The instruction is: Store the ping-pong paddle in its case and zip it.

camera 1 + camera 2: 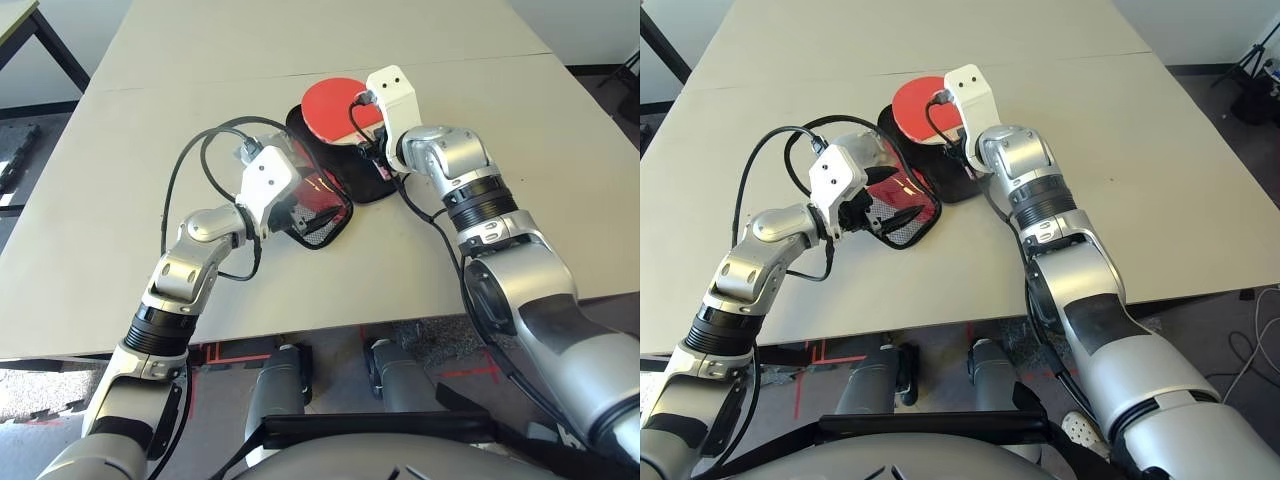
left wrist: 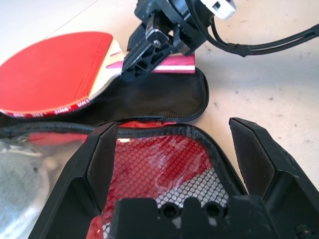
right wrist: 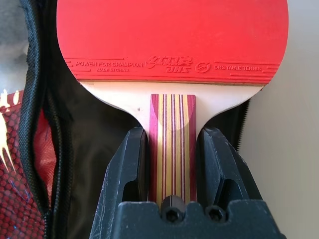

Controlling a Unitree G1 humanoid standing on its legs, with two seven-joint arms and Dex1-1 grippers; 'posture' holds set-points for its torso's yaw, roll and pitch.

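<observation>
right claw (image 3: 173, 149): clamped on the paddle's handle, probably to settle it in the case
paddle (image 1: 338, 108): over the black lining of the open case (image 2: 164, 102), rubber face up
paddle direction: handle towards the robot, long axis roughly along the lining
left claw (image 2: 174, 164): fingers apart by the mesh half, maybe ready to steady it

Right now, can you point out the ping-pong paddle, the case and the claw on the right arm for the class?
Ping-pong paddle (image 3: 172, 42): right wrist view, on its red rubber face.
Case (image 2: 164, 102): left wrist view, on its black lining.
Right claw (image 3: 173, 144): right wrist view, midway between its fingertips.
</observation>
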